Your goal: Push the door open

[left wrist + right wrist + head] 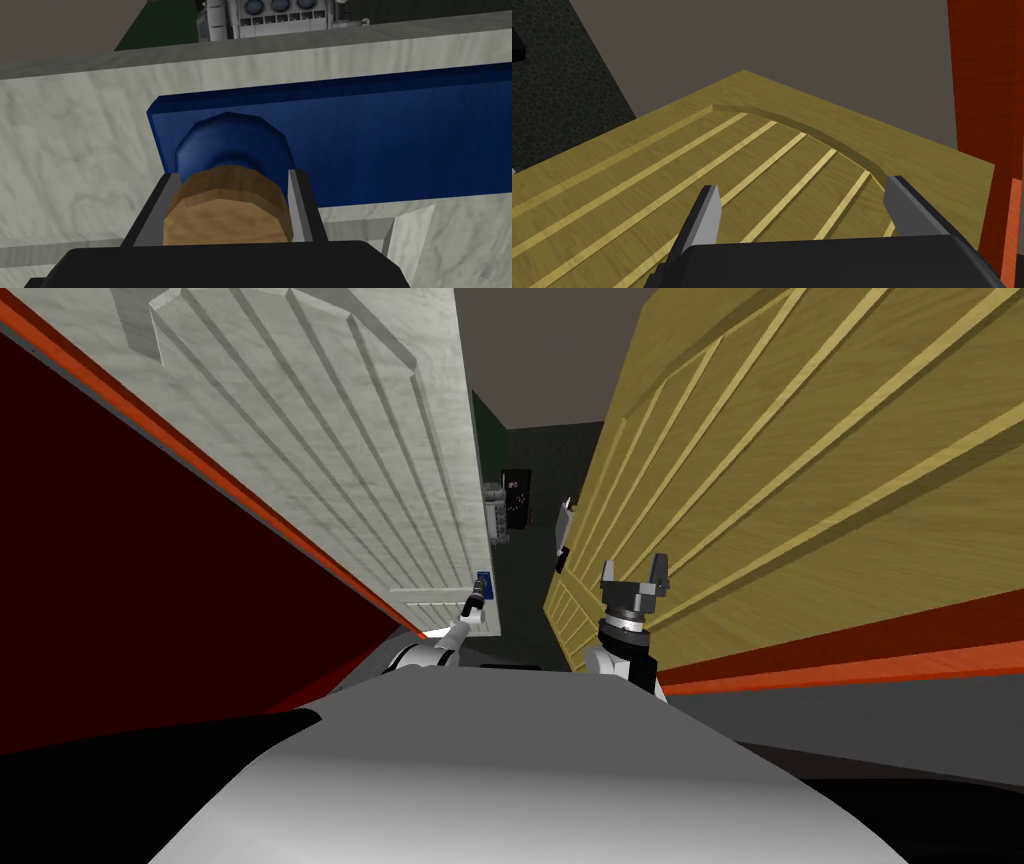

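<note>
A pale grey-white panelled door [330, 458] stands on my left, swung open beside a narrow gap. Its brown knob [227, 210] sits on a blue collar [232, 142] and a blue plate [380, 140]. My left gripper [233, 181] is shut on the knob, one finger pressing each side; in the head view this gripper [478, 600] sits at the door's free edge by the blue plate [484, 584]. A yellow-brown ribbed door [800, 478] stands on my right. My right gripper [634, 569] is open in front of that yellow-brown door [662, 165], with nothing between its fingers [708, 210].
Orange frames [850, 663] edge both doors, and a dark red wall [120, 568] lies at far left. Through the gap is a dark green room with a black panel [517, 496] and a grey machine [280, 17]. The gap between the doors is narrow.
</note>
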Controlling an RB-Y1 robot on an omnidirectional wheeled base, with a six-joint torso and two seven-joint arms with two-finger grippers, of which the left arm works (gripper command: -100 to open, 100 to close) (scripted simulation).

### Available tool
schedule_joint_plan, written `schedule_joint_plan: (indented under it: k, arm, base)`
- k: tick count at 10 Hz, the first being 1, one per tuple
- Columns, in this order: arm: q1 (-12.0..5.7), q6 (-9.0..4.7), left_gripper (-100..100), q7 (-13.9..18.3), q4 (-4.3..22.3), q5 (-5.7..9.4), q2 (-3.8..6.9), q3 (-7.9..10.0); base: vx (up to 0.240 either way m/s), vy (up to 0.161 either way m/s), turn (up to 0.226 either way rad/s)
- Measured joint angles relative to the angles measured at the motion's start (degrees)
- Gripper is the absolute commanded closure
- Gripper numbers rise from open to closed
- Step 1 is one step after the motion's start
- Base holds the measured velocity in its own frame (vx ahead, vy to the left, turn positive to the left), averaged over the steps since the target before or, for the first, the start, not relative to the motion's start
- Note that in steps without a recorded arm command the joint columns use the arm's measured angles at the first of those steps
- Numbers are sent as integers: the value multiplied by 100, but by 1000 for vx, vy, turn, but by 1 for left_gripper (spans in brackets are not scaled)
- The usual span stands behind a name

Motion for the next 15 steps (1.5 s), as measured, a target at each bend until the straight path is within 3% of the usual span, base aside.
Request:
schedule_joint_plan:
  k: [4,5,8,10,12,14,15]
  arm:
    - [-59,-97,100,-290,43,111,80,349]
    - [-92,-119,-100,-375,47,144,93,454]
    - [-104,-114,-100,-349,78,159,74,443]
    - [-89,-76,-100,-329,45,172,12,435]
    - [17,37,-100,-318,-150,180,-90,420]
    - [-36,-11,-100,-300,-28,185,-105,416]
    - [35,-13,-100,-294,-96,181,-59,407]
  base:
    - [203,-56,141]
    - [-46,-60,40]
    - [-191,-59,5]
    - [-218,-93,17]
    - [-199,-61,11]
    - [29,-19,-24]
    - [178,-19,-25]
